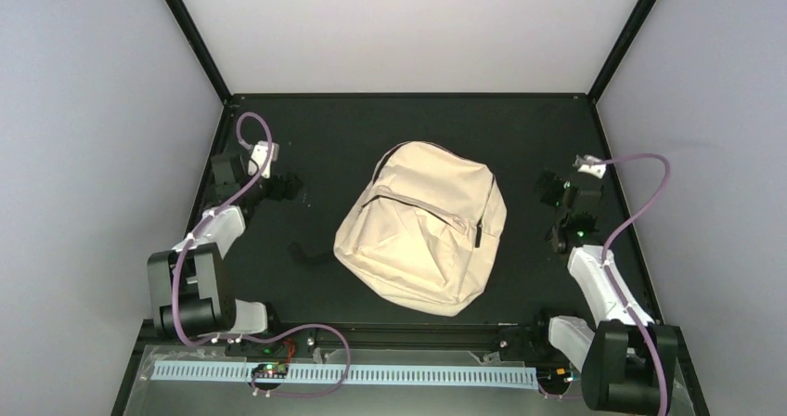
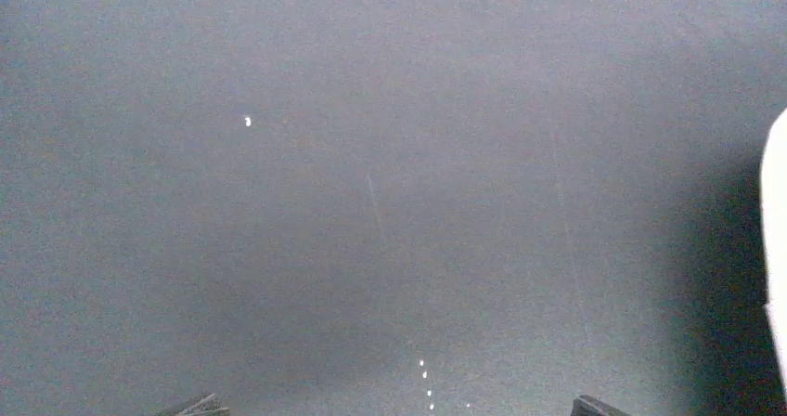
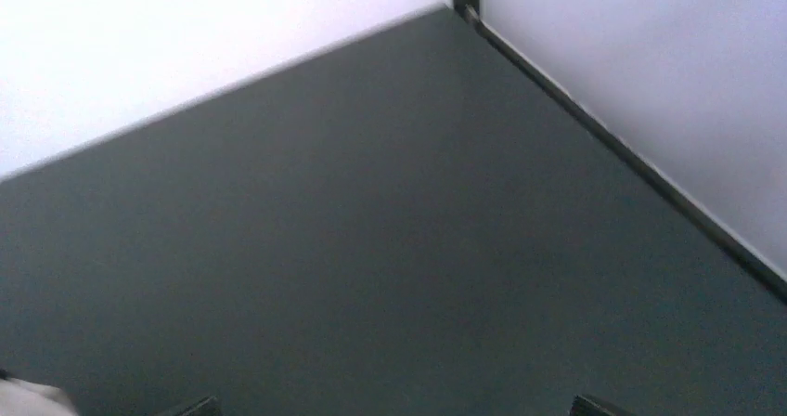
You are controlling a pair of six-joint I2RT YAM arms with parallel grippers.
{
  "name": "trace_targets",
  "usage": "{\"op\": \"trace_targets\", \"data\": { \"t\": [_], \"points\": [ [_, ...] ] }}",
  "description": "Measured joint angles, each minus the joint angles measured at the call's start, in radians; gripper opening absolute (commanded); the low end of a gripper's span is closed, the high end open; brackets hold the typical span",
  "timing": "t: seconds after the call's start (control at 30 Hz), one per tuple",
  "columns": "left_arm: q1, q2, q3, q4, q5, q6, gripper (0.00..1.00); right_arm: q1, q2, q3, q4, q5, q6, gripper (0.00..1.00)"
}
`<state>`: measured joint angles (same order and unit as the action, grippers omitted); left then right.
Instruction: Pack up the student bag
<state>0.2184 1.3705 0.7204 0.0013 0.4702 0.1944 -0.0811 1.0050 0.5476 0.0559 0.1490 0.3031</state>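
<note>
**A:** Okay, near side first. What are your grippers doing?

**B:** My left gripper (image 1: 283, 186) is spread wide over the dark table (image 1: 371, 123), pinching nothing. My right gripper (image 1: 549, 189) is spread wide too, also with nothing between the fingers.

**A:** Where's the student bag (image 1: 422, 226)?

**B:** It's mid-table between my two grippers, apart from both. It lies flat with the front pocket up. A black strap (image 1: 311, 253) pokes out on its left side.

**A:** Zippers?

**B:** They look closed from above, but I can't tell for sure.

**A:** Progress?

**B:** No loose items show anywhere out to the far walls. I judge that either the packing is finished or nothing has been laid out yet. These views don't settle which.
</note>
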Motion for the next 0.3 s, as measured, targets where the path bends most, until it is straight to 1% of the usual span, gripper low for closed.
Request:
{"op": "trace_targets", "data": {
  "t": [0.07,0.13,0.23,0.3],
  "points": [
    [-0.011,-0.018,-0.074,0.106,-0.031,-0.042,0.99,0.0,0.025,-0.084,0.068,0.053,0.024,1.0],
    [-0.031,-0.042,-0.147,0.199,-0.062,-0.068,0.99,0.0,0.042,-0.132,0.117,0.089,0.037,1.0],
    [-0.081,-0.063,-0.221,0.322,-0.118,-0.087,0.99,0.0,0.074,-0.156,0.19,0.144,0.057,1.0],
    [-0.112,-0.063,-0.239,0.38,-0.154,-0.097,0.99,0.0,0.101,-0.156,0.243,0.168,0.066,1.0]
  ]
}}
